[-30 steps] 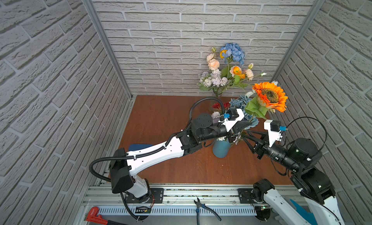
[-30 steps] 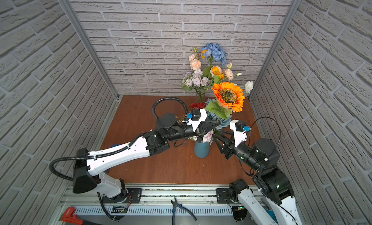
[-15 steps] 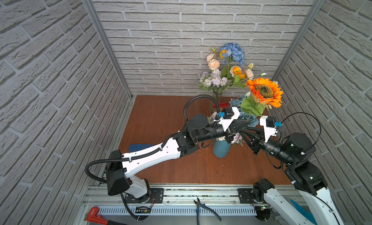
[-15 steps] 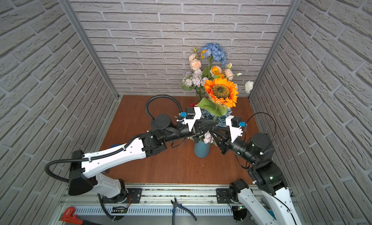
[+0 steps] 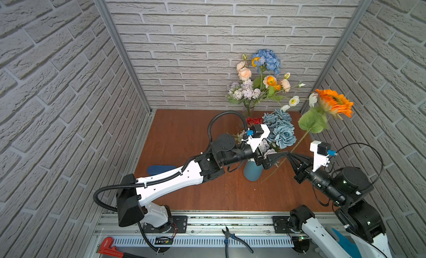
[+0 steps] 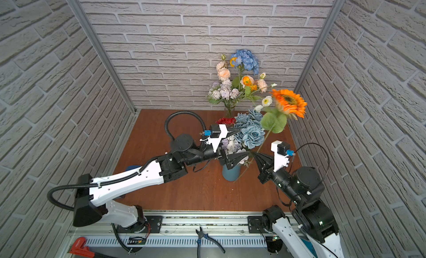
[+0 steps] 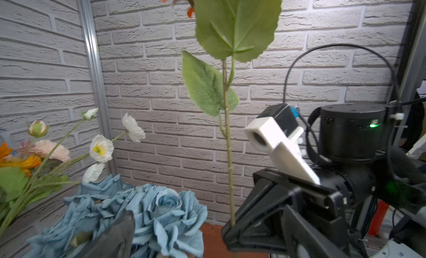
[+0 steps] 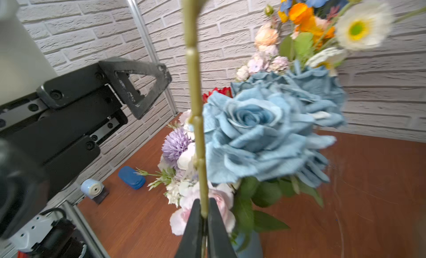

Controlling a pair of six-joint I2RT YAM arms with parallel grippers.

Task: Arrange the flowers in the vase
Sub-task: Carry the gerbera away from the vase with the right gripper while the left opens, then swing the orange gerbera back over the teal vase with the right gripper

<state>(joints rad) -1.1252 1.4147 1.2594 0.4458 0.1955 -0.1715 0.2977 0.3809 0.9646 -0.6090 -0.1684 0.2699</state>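
An orange sunflower on a long green stem leans right above the table. My right gripper is shut on that stem low down. The stem's lower end slants down past the right side of the blue vase, outside it. That vase holds blue roses and lilac-white flowers. My left gripper is open above the vase, with its fingers clear of the roses, and holds nothing.
A glass vase at the back wall holds a bouquet of blue, peach, lilac and white flowers. A blue oblong case and a small blue sharpener lie at left. Pliers and a red wrench lie on the front rail.
The left gripper has opened and let go of the stem. The right gripper has closed on the stem, and the sunflower has swung to the right with the right arm.
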